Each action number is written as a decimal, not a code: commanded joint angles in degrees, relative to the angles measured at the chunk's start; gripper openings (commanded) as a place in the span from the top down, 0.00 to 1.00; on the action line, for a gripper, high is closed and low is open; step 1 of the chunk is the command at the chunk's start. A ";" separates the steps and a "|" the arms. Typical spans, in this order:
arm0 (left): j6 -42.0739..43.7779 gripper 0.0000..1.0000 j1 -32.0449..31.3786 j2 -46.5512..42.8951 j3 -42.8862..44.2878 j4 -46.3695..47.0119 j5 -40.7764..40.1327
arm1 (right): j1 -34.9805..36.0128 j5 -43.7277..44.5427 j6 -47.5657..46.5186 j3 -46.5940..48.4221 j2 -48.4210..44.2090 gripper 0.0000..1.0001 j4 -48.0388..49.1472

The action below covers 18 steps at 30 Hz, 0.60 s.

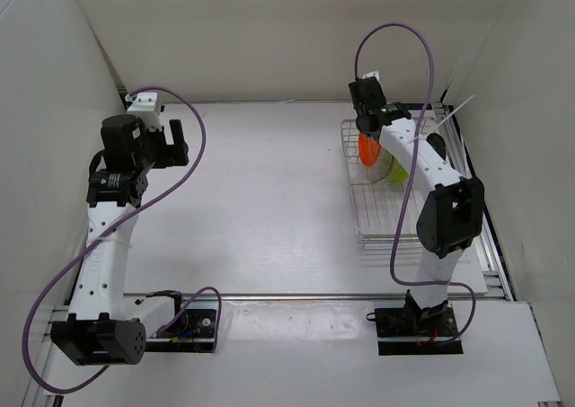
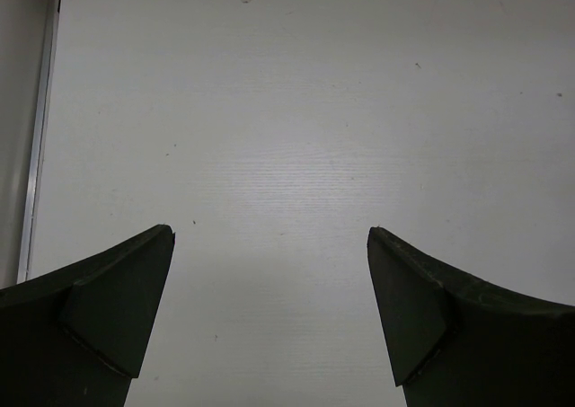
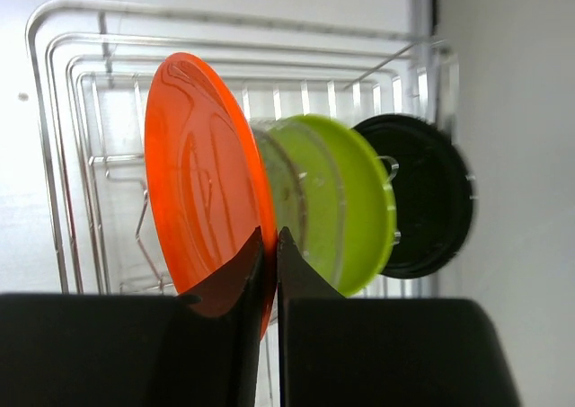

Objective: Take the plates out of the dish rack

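Note:
The silver wire dish rack (image 3: 54,155) holds the plates on edge in a row: orange (image 3: 193,173), clear (image 3: 286,191), lime green (image 3: 359,200) and black (image 3: 427,196). My right gripper (image 3: 270,234) is shut on the near rim of the orange plate, one finger on each face. From above, the dish rack (image 1: 377,227) lies at the right of the table. There the right gripper (image 1: 367,127) sits over the orange plate (image 1: 367,146), with the clear plate just to its right. My left gripper (image 1: 176,145) hangs open at the far left, with only bare table between its fingers (image 2: 117,308).
White walls close in the table on the left, back and right, and the rack stands close to the right wall. A metal rail (image 2: 36,155) runs along the table's left edge. Purple cables (image 1: 422,92) loop over both arms.

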 commanded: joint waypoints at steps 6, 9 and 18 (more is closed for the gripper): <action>0.16 0.00 -1.32 6.60 10.36 -1.88 3.76 | -1.06 7.70 -2.24 9.17 -7.13 1.00 -1.31; 0.78 0.00 -2.99 9.94 14.58 -1.88 6.92 | -1.59 7.70 -2.85 9.69 -10.47 1.00 -1.31; 1.48 0.00 -14.06 22.06 24.68 -1.09 20.02 | -2.73 -33.13 -7.86 4.53 -21.28 1.00 -8.17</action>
